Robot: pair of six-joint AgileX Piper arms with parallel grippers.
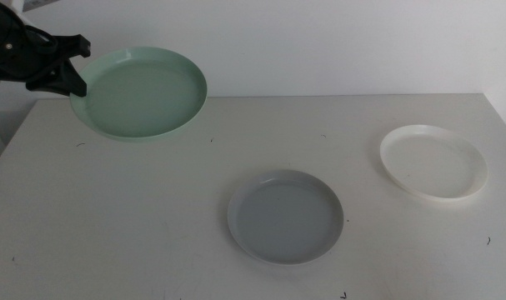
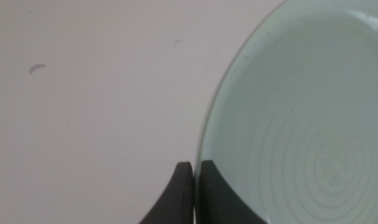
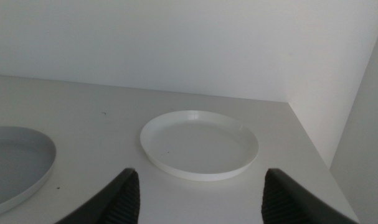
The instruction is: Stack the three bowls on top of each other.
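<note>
At the upper left of the frame the left tool (image 1: 76, 65) pinches the rim of the mint green bowl (image 1: 144, 92), holding it tilted above the surface (image 1: 111, 225). The grey-blue bowl (image 1: 286, 215) lies lower right of it at centre, likely the landing spot. The right tool (image 3: 198, 193), spread wide, faces the white bowl (image 3: 200, 144) at right

I work in what looks like a bare test room or lab, not a kitchen or a home. My table (image 1: 152, 233) is plain white with small dark scuffs on it, pushed up against a blank white wall (image 1: 336, 42), with a second white wall (image 3: 357, 124) closing the corner at the table's right end. On the table are just plain plastic bowls, a grey one (image 1: 286, 217) and a white one (image 1: 433, 162), both without food or cutlery.
</note>
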